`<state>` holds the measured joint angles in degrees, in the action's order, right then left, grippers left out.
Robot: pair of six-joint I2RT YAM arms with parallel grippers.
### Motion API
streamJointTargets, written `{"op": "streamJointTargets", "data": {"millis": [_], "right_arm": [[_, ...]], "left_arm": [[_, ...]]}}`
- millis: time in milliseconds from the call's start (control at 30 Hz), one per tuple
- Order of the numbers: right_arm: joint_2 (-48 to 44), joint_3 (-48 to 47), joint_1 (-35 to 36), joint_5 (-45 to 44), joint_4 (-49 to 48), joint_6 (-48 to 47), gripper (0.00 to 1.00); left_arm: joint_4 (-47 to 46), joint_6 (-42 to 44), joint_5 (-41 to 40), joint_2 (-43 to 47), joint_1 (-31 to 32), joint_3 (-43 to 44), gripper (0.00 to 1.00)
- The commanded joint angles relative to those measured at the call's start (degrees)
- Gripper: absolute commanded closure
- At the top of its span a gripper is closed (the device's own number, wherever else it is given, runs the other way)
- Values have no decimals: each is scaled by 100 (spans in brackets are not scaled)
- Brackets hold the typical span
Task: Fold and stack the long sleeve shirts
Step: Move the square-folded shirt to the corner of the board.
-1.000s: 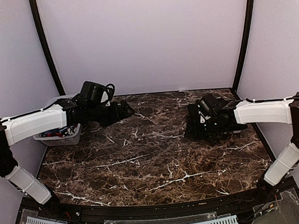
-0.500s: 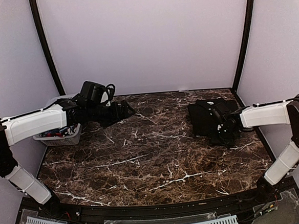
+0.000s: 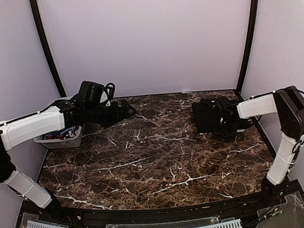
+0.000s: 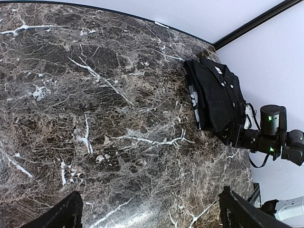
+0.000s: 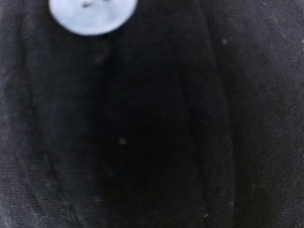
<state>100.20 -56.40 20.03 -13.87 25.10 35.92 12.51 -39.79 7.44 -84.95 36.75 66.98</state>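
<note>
Black shirt point(image 3: 208, 116) sits folded at the far right of the bench point(image 3: 145, 161), its cloth and one white button point(image 5: 92, 14) filling the right wrist view. Right gripper point(image 3: 227, 123) is pressed in at its front edge; clenched or released, can't tell. Left gripper point(image 3: 124, 111) hangs spread wide, far left, near the basket point(image 3: 60, 138).

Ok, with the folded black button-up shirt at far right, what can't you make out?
- Right gripper: grip unknown; right wrist view is only blurred black shirt cloth and a white button; top view merges both.
- Black-and-white checked shirt: only a pale strip at the pile's edge, left wrist view; too small.
- White plastic lattice basket contents: left arm covers most, top view.
</note>
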Motion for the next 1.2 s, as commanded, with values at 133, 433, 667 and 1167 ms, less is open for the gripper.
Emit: {"op": "streamJointTargets", "data": {"millis": [133, 433, 667, 1167], "right_arm": [[855, -627, -585, 368, -240, -371, 40], [1348, -1299, -1140, 380, -91, -1066, 39], [1578, -1557, -1290, 378, -73, -1427, 38], [1053, -1193, -1282, 729, -176, -1375, 32]], "left_arm": [[61, 53, -60, 287, -35, -80, 1], [133, 49, -39, 262, -40, -76, 1], [114, 25, -8, 196, -35, -34, 1], [222, 114, -102, 83, -37, 116, 1]]}}
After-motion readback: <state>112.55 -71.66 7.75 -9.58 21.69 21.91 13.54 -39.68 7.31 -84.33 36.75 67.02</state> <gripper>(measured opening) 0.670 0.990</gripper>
